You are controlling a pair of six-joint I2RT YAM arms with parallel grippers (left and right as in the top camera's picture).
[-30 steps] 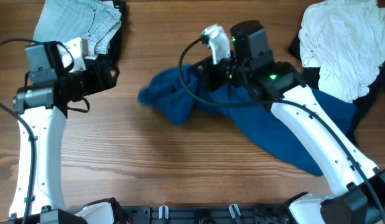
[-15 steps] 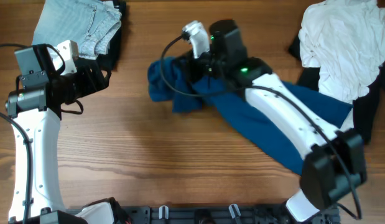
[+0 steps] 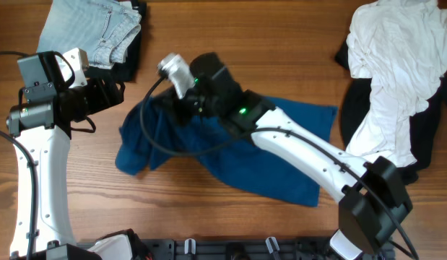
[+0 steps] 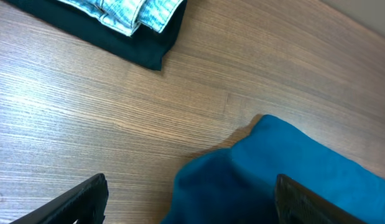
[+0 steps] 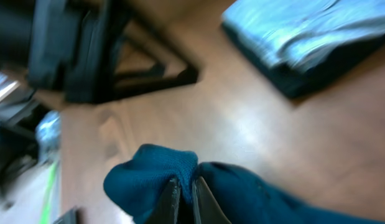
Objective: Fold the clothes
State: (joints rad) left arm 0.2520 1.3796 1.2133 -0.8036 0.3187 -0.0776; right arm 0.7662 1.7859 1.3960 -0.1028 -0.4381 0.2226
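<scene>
the clothes (image 3: 209,155) lie long from left to right, the right gripper (image 5: 186,186) pinches their left end tight, and the empty, wide-open left gripper (image 4: 201,202) hangs just beside that end.

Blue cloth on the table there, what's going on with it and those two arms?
Two robot arms are working on folding the blue garment, which lies loosely spread and rumpled on the wooden table. The right gripper is shut on a pinch of fabric at its left end. The left gripper is open and empty, close to that same end. Folded jeans sit at the far left and a white garment is heaped at the far right; neither gripper is on them.
</scene>
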